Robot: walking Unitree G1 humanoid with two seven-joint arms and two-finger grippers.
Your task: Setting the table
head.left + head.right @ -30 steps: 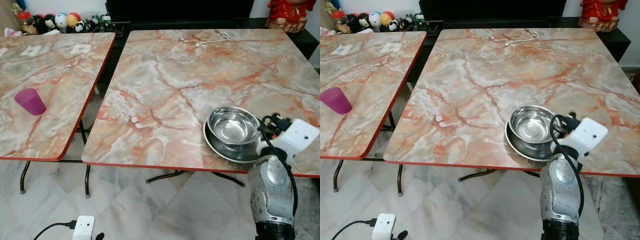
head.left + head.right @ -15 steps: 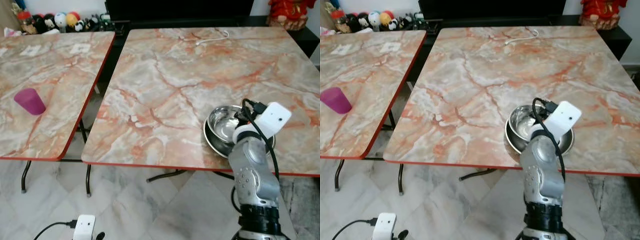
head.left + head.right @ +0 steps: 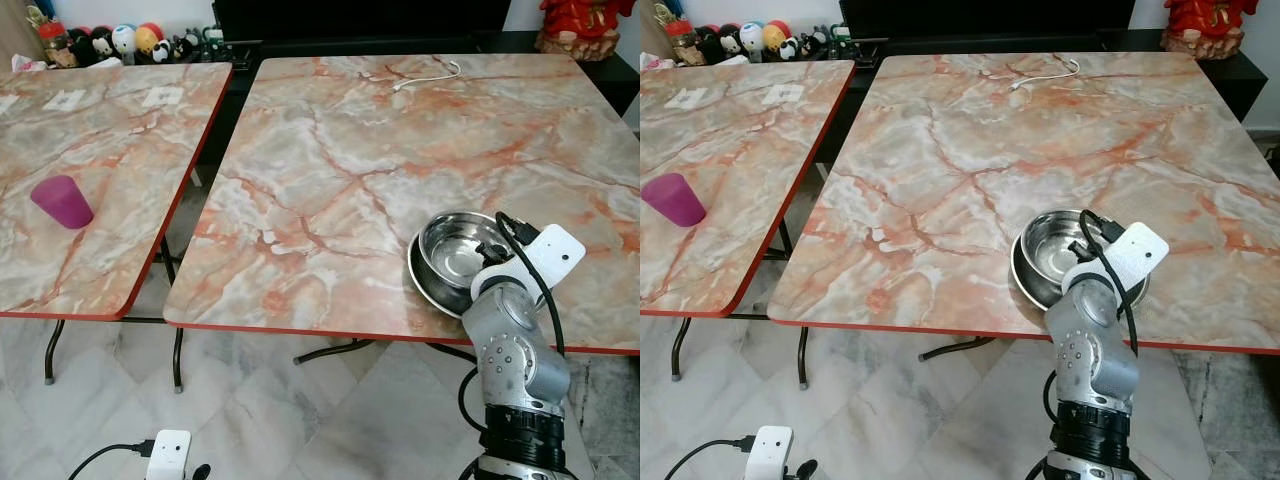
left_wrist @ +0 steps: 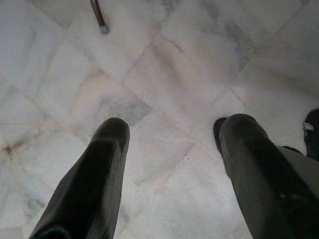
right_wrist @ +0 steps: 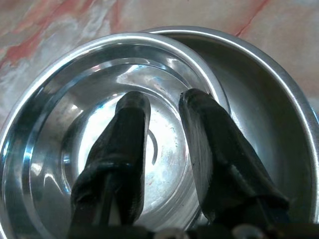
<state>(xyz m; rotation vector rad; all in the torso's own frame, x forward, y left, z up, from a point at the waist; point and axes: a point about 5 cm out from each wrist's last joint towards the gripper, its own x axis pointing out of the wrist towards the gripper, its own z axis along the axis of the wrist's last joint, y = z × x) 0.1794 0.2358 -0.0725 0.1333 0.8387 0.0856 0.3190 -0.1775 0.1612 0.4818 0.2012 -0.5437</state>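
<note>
Now your right gripper [image 5: 162, 107] has come in over the steel bowl [image 3: 462, 250].

Nearest you, its silver arm has swung inward from beside the dishes, and its fingers, a narrow gap between them, hang inside the bowl, gripping nothing. The bowl sits in a steel plate [image 5: 279, 94] near the marble table [image 3: 340, 150] front edge; the arm hides their near rims. Your left gripper [image 4: 172, 134] hangs spread above floor tiles. Farther left, a purple cup [image 3: 61, 201] lies on its side on the second table [image 3: 120, 140].

Table [image 3: 330, 180] pink-orange marble (red edge); bowl [image 3: 460, 250] silver; cup [image 3: 61, 202] magenta.
</note>
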